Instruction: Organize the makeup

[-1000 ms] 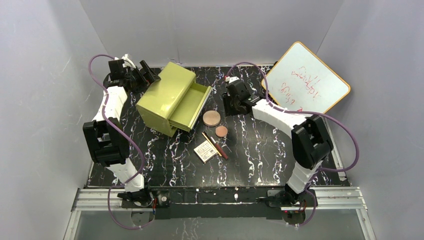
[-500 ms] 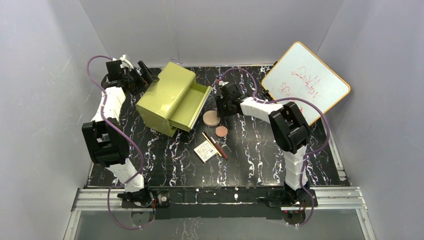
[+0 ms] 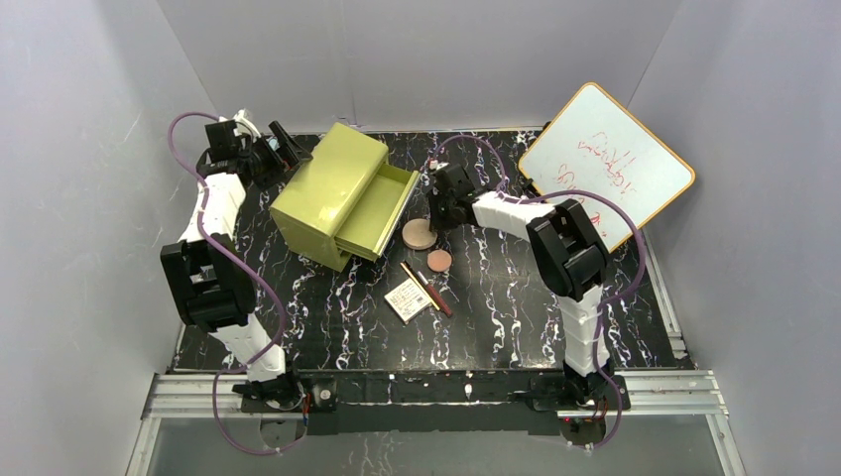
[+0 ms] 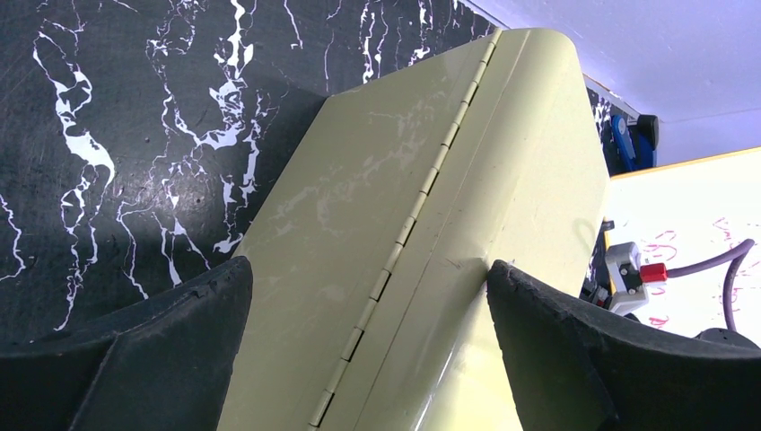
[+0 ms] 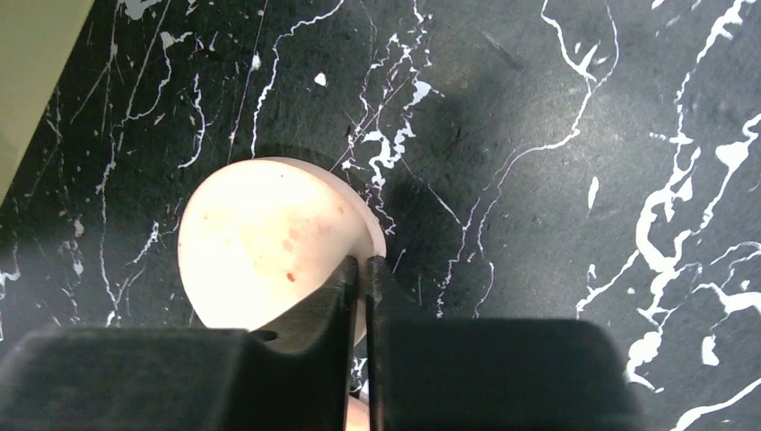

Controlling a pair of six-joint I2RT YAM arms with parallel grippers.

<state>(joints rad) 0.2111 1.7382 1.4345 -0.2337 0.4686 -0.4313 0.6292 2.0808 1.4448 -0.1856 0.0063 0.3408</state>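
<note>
The larger round, smooth pinkish-tan disc (image 5: 274, 238) lies flat on the black white-veined desk (image 5: 556, 224), beneath the down-tilted right gripper (image 5: 361, 269), jaws pressed together. The left gripper (image 4: 368, 269), jaws wide, straddles the hinged olive-green box (image 4: 502, 162).

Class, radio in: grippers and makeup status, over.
Left gripper open, facing olive-green drawer box. Right gripper shut, tips over larger round pinkish-tan disc, nothing gripped. Open drawer unobstructed.

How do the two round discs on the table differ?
The larger disc is paler tan; the smaller disc is darker and pinker. The larger disc lies under the shut right tool; the smaller disc lies clear of it, nearer the dark red pencil. Both lie flat on the table.
</note>
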